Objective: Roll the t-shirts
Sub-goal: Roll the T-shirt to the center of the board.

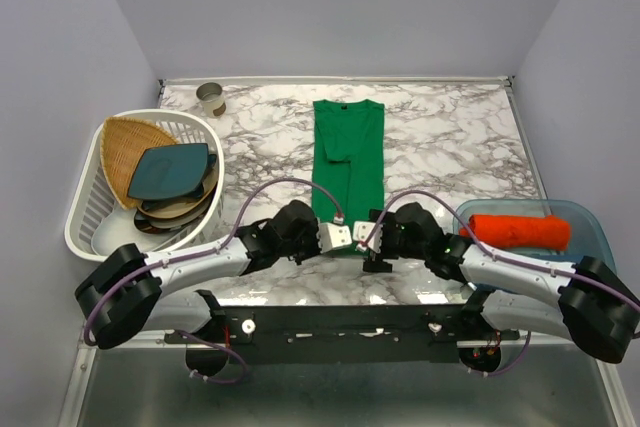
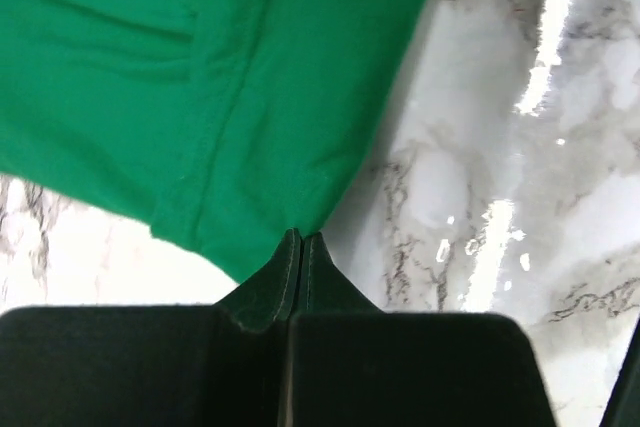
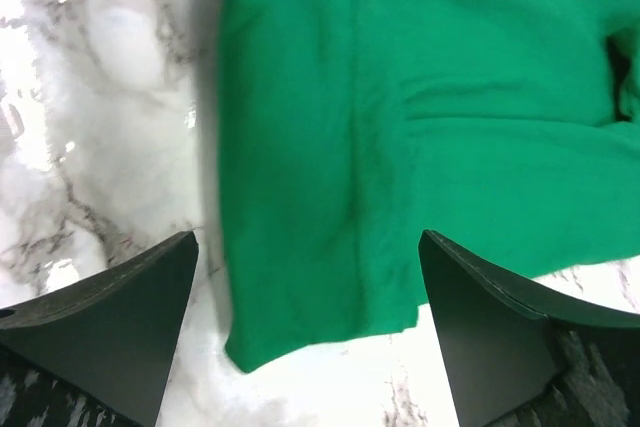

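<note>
A bright green t-shirt (image 1: 348,152) lies folded into a long strip on the marble table, collar at the far end. My left gripper (image 1: 336,236) is at its near hem. In the left wrist view its jaws (image 2: 302,239) are pressed together with the tips right at the hem edge of the green shirt (image 2: 200,77), and no cloth shows between them. My right gripper (image 1: 367,239) is open; in the right wrist view it (image 3: 307,239) straddles the near corner of the green shirt (image 3: 420,97) just above it. An orange-red rolled t-shirt (image 1: 520,230) lies in a bin.
A blue plastic bin (image 1: 592,219) at the right holds the orange-red roll. A white basket (image 1: 85,209) at the left holds a wicker tray (image 1: 125,142), a dark teal plate (image 1: 175,172) and bowls. A small cup (image 1: 210,98) stands at the back left.
</note>
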### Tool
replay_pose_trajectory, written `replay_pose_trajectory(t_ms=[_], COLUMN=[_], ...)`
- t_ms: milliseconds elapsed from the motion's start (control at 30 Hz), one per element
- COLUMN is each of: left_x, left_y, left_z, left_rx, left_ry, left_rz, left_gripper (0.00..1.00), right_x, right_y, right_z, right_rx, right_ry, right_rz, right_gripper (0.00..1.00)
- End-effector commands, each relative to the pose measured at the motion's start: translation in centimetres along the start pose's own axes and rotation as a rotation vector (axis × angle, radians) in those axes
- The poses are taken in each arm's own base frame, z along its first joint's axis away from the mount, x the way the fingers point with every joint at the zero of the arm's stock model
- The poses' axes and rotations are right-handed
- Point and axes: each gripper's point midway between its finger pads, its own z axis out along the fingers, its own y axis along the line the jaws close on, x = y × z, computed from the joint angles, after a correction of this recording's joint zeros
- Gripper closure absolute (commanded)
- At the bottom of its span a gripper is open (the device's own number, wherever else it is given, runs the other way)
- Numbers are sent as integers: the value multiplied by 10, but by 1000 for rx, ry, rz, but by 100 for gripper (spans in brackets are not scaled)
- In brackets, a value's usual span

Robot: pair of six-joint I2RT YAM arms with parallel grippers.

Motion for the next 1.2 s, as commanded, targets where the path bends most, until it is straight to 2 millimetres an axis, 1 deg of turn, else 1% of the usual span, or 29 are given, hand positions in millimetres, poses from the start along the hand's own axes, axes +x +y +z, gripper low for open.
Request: replay_pose_trajectory(t_ms=[0, 33, 67, 100, 133, 167, 200, 233, 267, 333, 367, 433, 467, 500, 567, 600, 633, 667, 733, 800, 933, 967, 1000, 1133, 1167], left_x=[-44, -44, -40, -36, -38, -37, -37, -32, -29, -26, -23, -20, -22, -18, -14, -14, -14, -6, -8, 0, 11, 19, 15, 21, 30], left_y=[24, 23, 21, 18, 19, 18, 16, 11, 7, 7, 7, 6, 7, 5, -2, -6, -6, -10, -12, -16, -13, -13, -10, -8, -10], left_z=[-10, -10, -9, -8, -10, -12, -13, -15, -18, -20, -21, -21, -22, -24, -30, -32, -33, -33, -31, -26, -12, -8, -5, 4, 7], left_rx=[-35, -30, -25, -19, -20, -18, -9, 9, 22, 18, 18, 27, 24, 34, 57, 59, 41, 33, 20, 46, 55, 62, 45, 37, 45], left_ry=[-146, -148, -141, -134, -142, -146, -154, -143, -151, -153, -150, -136, -137, -121, -126, -138, -150, -153, -177, -155, -97, -61, -61, -30, -15], left_rz=[-129, -116, -110, -101, -86, -74, -54, -30, 19, 66, 104, 124, 131, 128, 174, 206, 272, 311, 404, 431, 455, 457, 470, 534, 554], left_gripper=[100, 100, 100, 89, 79, 72, 66, 64, 63, 62, 62, 62, 62, 60, 55, 51, 50, 48, 46, 46, 47, 47, 48, 50, 50], right_x=[5, 5, -1, -3, -7, -14, -17, -19, -22, -26, -21, -17, -14, -12, -1, -1, 0, -3, -9, -13, -17, -17, -18, -16, -15], right_y=[25, 24, 19, 18, 15, 9, 8, 6, 5, 8, 14, 25, 28, 27, 17, 13, 7, 5, 4, 4, 0, 1, 2, 0, -2], right_z=[0, -2, -4, -6, -7, -9, -11, -12, -14, -14, -15, -14, -12, -11, -9, -9, -10, -12, -17, -23, -30, -31, -31, -33, -33], right_rx=[-65, -48, -23, -20, -15, 0, 4, 6, 5, -12, -38, -86, -98, -94, -36, -16, 11, 19, 29, 31, 52, 47, 48, 68, 76], right_ry=[-9, -10, -28, -27, -29, -38, -40, -40, -41, -54, -36, -45, -36, -28, 30, 40, 52, 45, 26, 26, 42, 47, 43, 44, 45], right_rz=[-89, -78, -56, -44, -25, -10, 20, 26, 30, 28, 32, 8, -8, -16, -3, 12, 17, 16, 37, 87, 164, 174, 193, 226, 227], right_gripper=[1, 1, 1, 1, 1, 1, 1, 1, 1, 1, 1, 1, 1, 1, 1, 1, 1, 1, 0, 0, 0, 0, 0, 0, 0])
